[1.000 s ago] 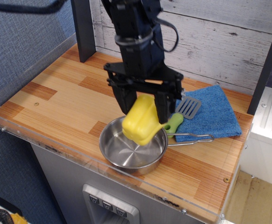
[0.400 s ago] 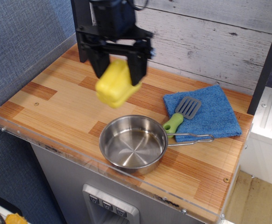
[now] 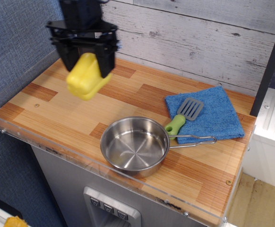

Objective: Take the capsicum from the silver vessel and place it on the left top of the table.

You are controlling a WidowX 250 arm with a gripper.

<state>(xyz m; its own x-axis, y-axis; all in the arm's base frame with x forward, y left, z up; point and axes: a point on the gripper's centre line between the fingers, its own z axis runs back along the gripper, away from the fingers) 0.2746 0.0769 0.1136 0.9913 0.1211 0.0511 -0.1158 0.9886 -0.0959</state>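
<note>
the gripper [image 3: 86,60] has its two black fingers [image 3: 105,60] clamped on the capsicum [image 3: 86,78], one finger on each side of the upper part of the fruit. the capsicum hangs below the fingers, tilted, with most of its yellow body showing under the fingertips. it is held in the air, clear of the table [image 3: 57,109], above the left rear part of the wooden top. the black arm rises from the gripper to the top edge of the view, in front of the dark post at the back left corner.

the vessel [image 3: 134,145] sits near the front edge of the table, right of the capsicum and well apart from it. its bowl holds nothing; the inside shows only reflections. its wire loop handle points right, toward the cloth [image 3: 218,118].

the cloth is blue and lies flat at the right rear of the table, just beside the vessel. the wire handle's end lies at the cloth's front edge. a spatula [image 3: 184,114] with a green handle and a grey slotted head rests on the cloth, handle end pointing down toward the vessel's rim; whether the handle touches the rim cannot be told.

a clear acrylic rim runs along the front and left edges of the table. a whitewashed plank wall stands behind it
</note>
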